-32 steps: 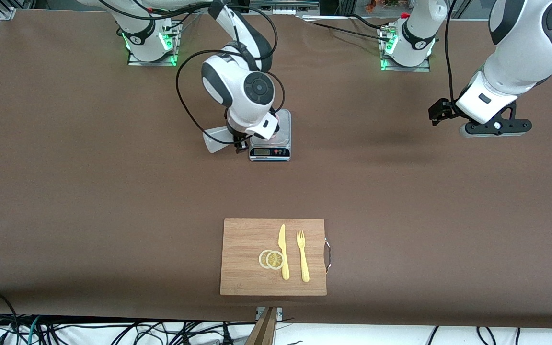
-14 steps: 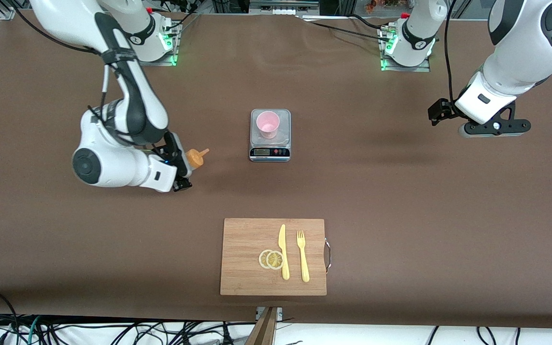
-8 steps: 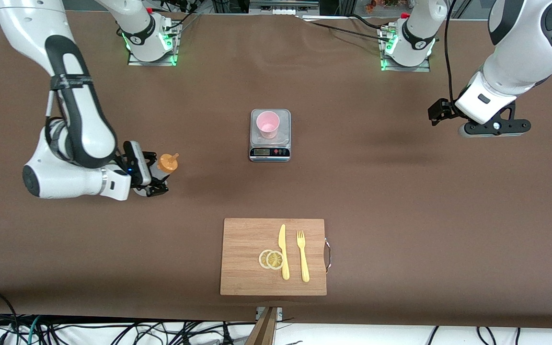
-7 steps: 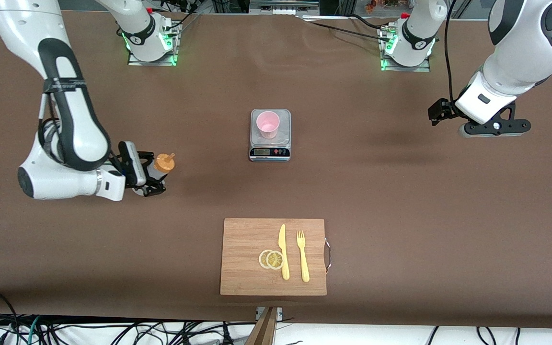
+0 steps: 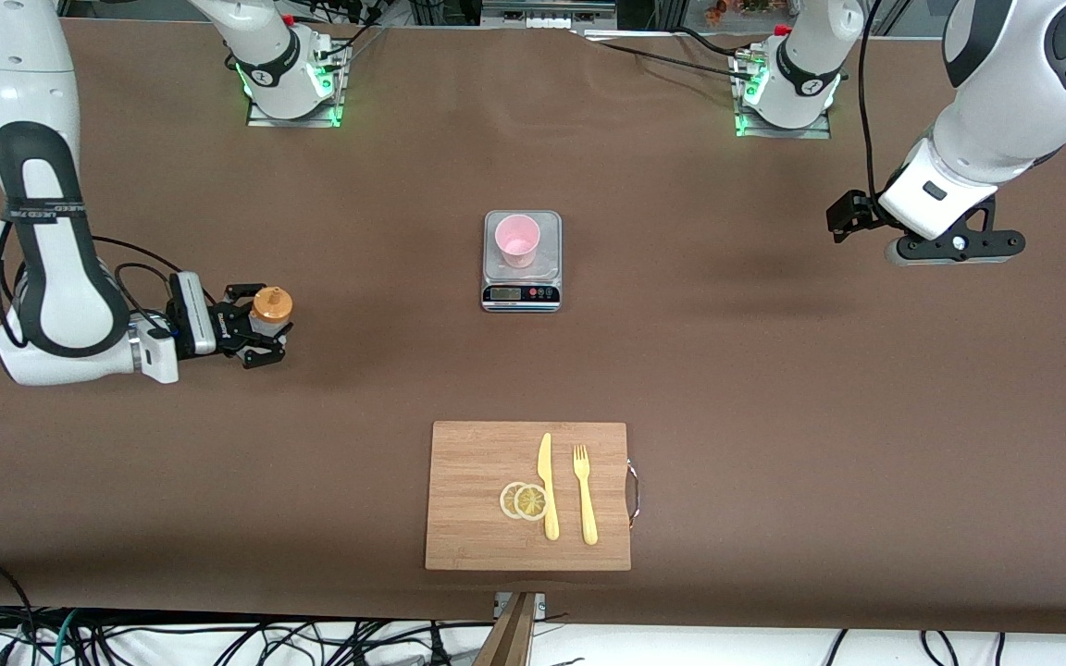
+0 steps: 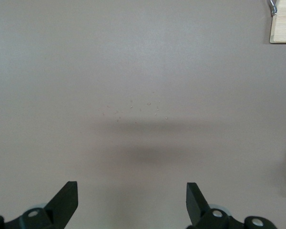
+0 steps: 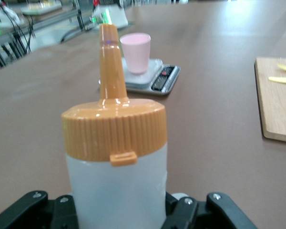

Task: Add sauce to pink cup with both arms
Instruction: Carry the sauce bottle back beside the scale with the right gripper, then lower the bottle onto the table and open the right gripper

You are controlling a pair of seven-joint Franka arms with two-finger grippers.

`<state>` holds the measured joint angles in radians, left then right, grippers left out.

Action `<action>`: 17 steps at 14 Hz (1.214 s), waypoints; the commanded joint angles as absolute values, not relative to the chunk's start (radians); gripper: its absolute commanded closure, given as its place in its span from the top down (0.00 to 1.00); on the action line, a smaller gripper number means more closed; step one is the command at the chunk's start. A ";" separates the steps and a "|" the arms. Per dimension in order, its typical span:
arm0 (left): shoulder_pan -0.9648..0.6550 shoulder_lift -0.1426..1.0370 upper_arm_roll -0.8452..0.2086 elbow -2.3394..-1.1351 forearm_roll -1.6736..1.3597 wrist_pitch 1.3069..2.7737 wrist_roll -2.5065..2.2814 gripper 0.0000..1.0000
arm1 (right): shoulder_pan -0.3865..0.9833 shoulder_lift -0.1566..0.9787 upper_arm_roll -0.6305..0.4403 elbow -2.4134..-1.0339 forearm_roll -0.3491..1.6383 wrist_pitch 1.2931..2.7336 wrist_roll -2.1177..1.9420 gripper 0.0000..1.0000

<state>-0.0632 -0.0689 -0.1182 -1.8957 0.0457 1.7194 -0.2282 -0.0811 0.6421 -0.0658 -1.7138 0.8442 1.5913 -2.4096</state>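
Right end effector [image 5: 260, 335] grips the upright translucent whitish squeeze bottle with orange nozzle cap [image 5: 269, 309] at the right arm's end of the brown table [image 5: 774, 388]. Left end effector [image 5: 954, 248] hovers open, waiting. Pale pink plastic cup [image 5: 517, 240] stands on the steel scale [image 5: 522, 289].

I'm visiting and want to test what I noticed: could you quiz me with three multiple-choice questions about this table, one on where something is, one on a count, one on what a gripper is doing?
1. Where does the pink cup stand?
A. on the scale
B. on the cutting board
C. on the bare table

2. How many lemon slices lie on the board?
A. one
B. two
C. four

3. What is the right gripper doing?
A. hanging open with nothing in it
B. shut on the sauce bottle
C. pressing on the fork

Answers:
1 A, the cup sits on the scale's steel plate.
2 B, two overlapping slices lie beside the knife.
3 B, its fingers clamp the upright bottle, while the left gripper waits open.
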 commanded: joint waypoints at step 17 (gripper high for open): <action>-0.055 -0.071 -0.127 -1.896 0.057 1.709 -0.227 1.00 | -0.275 0.748 -0.049 -1.833 0.968 1.330 -2.661 0.00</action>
